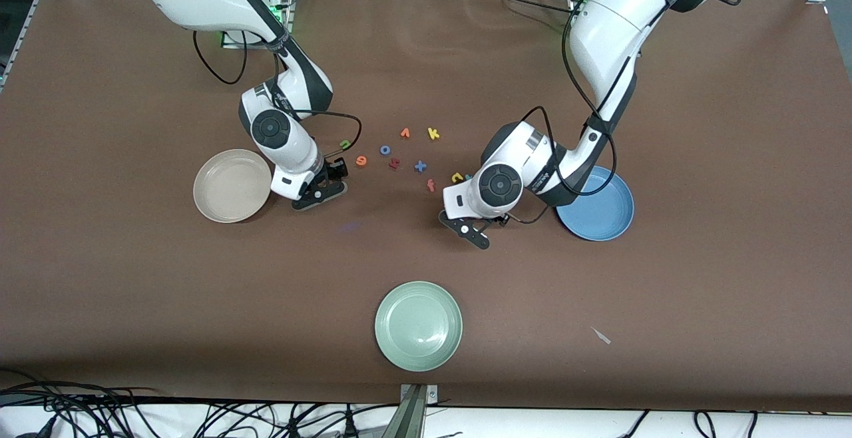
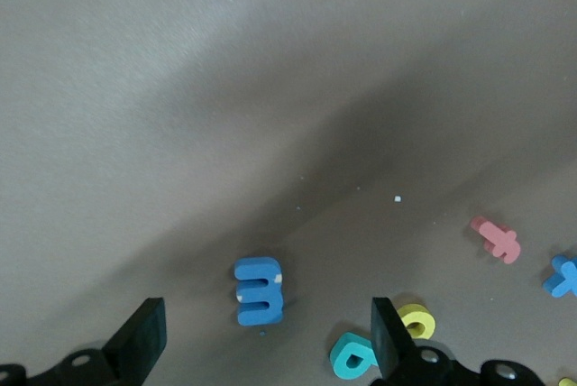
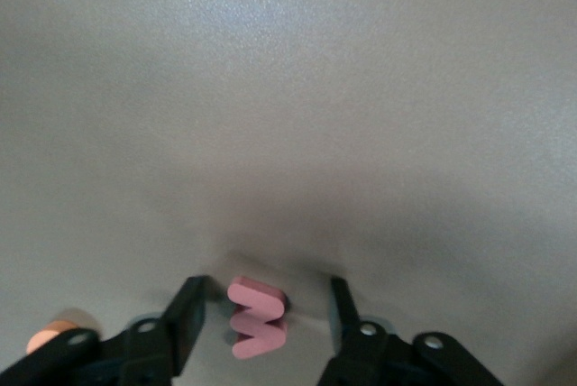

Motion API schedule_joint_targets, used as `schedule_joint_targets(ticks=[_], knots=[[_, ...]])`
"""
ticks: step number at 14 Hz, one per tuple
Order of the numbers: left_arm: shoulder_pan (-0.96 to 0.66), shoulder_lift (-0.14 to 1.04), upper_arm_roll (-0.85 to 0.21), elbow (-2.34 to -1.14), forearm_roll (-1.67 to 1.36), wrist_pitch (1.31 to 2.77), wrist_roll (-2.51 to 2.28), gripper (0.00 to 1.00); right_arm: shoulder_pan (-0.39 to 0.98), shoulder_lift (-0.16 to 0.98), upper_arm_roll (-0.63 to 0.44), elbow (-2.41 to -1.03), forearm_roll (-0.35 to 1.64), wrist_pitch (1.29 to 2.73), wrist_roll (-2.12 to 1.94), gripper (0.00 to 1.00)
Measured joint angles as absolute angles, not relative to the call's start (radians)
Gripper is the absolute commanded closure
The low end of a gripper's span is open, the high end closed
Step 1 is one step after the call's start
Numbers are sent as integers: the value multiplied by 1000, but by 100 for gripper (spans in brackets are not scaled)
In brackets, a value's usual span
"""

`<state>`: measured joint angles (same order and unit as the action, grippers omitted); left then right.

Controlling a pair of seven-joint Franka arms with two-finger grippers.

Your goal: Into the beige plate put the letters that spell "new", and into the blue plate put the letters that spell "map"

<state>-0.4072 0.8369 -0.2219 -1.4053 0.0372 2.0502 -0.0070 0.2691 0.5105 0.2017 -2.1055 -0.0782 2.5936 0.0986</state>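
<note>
In the right wrist view the pink "w" (image 3: 258, 317) lies flat on the brown table between the fingers of my right gripper (image 3: 267, 314). A small gap shows on each side, so it is open. That gripper (image 1: 321, 195) is low beside the beige plate (image 1: 231, 185) and hides the "w" in the front view. My left gripper (image 2: 267, 341) is open, with the blue "m" (image 2: 259, 291) just ahead of its tips. Teal "p" (image 2: 353, 355) and yellow "a" (image 2: 416, 320) lie beside one finger. The left gripper (image 1: 471, 231) hangs near the blue plate (image 1: 596, 205). Green "n" (image 1: 345, 144) and orange "e" (image 1: 361, 160) lie on the table.
Other loose letters lie mid-table: blue "o" (image 1: 385, 150), orange "v" (image 1: 405, 133), yellow "k" (image 1: 433, 134), a dark red letter (image 1: 394, 164), a blue cross (image 1: 420, 166) and red "f" (image 1: 430, 186). A pale green plate (image 1: 418, 325) sits nearest the front camera.
</note>
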Motion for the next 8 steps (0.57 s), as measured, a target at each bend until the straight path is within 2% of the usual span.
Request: schedule_joint_targets(ticks=[1,3,4,6,8], knots=[[-408,837,-222,-1417,40,2050,-7,0,269,510,201,-2104,-80,2594,97,77],[-413,837,-222,-1438,70,2050,-7,0,269,505,202,-2102,-82,2595,88,97],[-415,837,-221,-1444,84,2050,-7,1,270,506,203,-2103,-82,2595,80,100],[-419,837,-220,-1445,108,2051,-7,19,270,507,203,-2102,-82,2596,72,100],[-421,838,-220,-1445,145,2055,-7,22,268,505,199,-2087,-82,2570,63,100]])
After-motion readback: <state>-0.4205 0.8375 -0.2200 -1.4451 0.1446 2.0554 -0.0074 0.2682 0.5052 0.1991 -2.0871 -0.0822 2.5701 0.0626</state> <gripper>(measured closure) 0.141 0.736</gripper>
